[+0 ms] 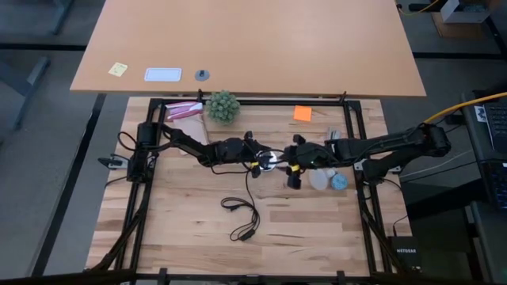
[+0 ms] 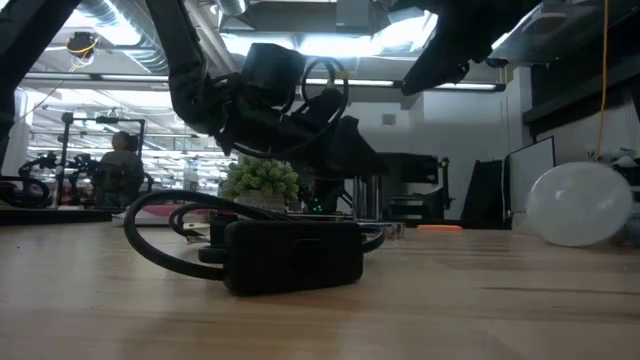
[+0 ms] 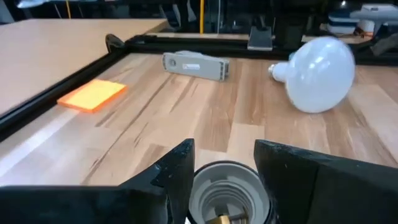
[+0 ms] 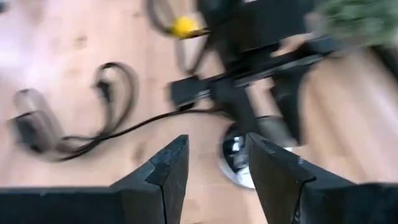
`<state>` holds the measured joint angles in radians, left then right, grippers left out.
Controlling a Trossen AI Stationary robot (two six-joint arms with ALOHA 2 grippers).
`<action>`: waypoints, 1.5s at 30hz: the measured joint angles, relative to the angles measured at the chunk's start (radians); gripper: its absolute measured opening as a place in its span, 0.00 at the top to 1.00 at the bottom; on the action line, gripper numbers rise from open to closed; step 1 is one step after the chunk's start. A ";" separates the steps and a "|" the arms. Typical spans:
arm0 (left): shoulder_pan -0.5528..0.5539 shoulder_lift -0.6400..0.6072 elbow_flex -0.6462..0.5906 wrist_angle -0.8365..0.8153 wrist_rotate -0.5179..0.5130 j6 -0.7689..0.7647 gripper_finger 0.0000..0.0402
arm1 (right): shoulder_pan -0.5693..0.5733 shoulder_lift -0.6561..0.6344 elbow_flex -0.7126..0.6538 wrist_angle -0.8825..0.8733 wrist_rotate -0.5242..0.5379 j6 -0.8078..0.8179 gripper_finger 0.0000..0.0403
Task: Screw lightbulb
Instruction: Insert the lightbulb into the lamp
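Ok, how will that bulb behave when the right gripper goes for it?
The bulb lies on its side on the table, so a nudge will likely roll it. Its round frosted dome looks smooth, probably slippery between fingers. It is likely light and fragile, so grip gently.

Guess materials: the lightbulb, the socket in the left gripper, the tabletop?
Lightbulb: frosted white glass or plastic, matte with a soft sheen; which, the look leaves open. Socket, between the left gripper fingers: dark rim, plastic or ceramic, brassy contact inside. Tabletop: light wood planks, visible grain and seams.
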<state>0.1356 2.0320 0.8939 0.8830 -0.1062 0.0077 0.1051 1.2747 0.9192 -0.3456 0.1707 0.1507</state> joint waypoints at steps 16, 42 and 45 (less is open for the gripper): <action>0.183 0.003 0.038 -0.045 0.121 -0.005 0.61 | 0.166 0.000 0.000 -0.002 -0.072 0.001 0.59; 0.270 0.003 0.041 -0.060 0.137 -0.079 0.61 | 0.177 0.000 0.000 -0.008 -0.048 0.092 0.59; 0.270 0.003 0.041 -0.060 0.137 -0.079 0.61 | 0.177 0.000 0.000 -0.027 -0.047 0.111 0.59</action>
<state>0.4057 2.0350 0.9348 0.8230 0.0303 -0.0711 0.2821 1.2751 0.9188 -0.3725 0.1234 0.2616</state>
